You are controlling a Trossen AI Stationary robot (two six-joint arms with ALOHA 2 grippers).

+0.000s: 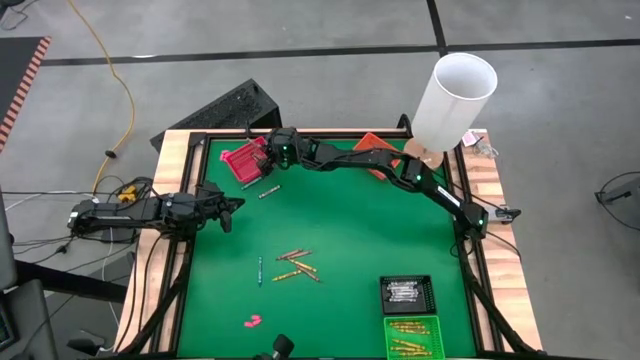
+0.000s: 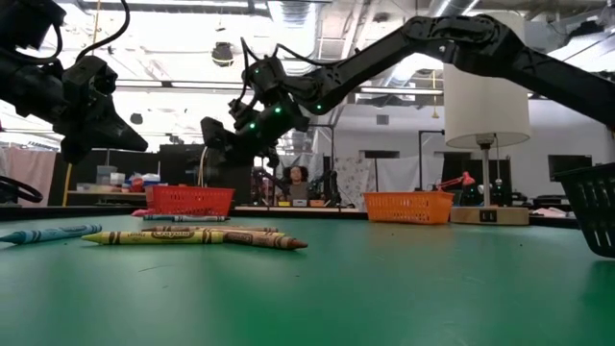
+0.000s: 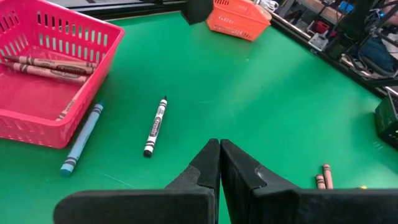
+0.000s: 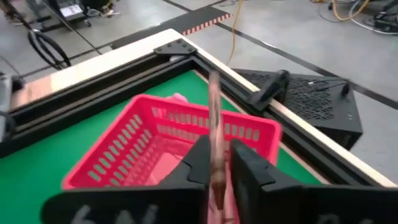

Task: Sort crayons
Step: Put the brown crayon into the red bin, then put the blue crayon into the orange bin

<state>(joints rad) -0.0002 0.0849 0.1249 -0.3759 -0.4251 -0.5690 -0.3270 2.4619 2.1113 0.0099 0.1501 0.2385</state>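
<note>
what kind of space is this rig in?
Likely a robotics lab or workshop: bare concrete floor with tape lines, a yellow cable trailing across it, and a framed green table with two arms.

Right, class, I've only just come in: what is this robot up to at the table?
It is sorting crayons by colour. The right gripper hangs over the pink basket at the table's far left corner with a reddish crayon between its fingers. The left gripper waits shut near the left edge. A small heap of crayons lies mid-table, and a green tray holds yellow ones.
</note>
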